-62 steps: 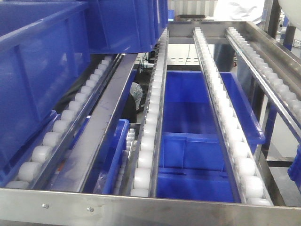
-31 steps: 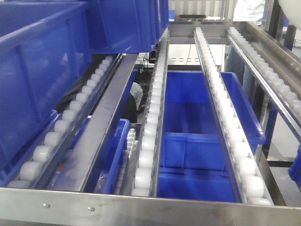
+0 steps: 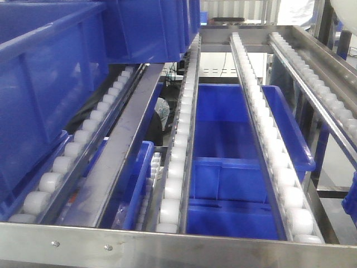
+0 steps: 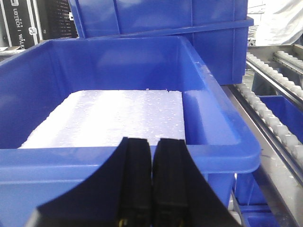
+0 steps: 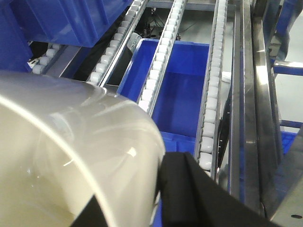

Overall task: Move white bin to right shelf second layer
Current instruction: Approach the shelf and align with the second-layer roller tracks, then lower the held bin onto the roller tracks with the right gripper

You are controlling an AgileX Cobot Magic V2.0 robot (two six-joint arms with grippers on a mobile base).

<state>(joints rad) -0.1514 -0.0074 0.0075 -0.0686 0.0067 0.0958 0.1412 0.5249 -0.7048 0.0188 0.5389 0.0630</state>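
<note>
Left claw (image 4: 151, 182): seen in the left wrist view, its two black fingers pressed flat against each other with nothing between them, so it is closed and empty. It hangs just in front of the near wall of a blue crate (image 4: 215, 156).
Crate content: a flat white slab (image 4: 109, 116) with a grainy surface lies on the crate floor.
Behind it: a second blue crate (image 4: 189, 28) stands at the far rim of the first.
Right claw (image 5: 189, 194): one black finger shows in the right wrist view, lying against the side of the bin; the claw is gripping the bin.
Bin (image 5: 66, 156): cream-white, smooth and glossy, filling the lower left of the right wrist view, above the rails and not resting on them.
Shelf (image 3: 268, 145): steel rails lined with white rollers run away from the front camera, with a steel front bar (image 3: 178, 245) across their near end. The right-hand lanes carry nothing.
Left lane: blue crates (image 3: 61, 72) sit on the rollers at the left in the front view.
Below: through the gaps between rails an open lower crate (image 3: 223, 134) is visible on a level underneath.
</note>
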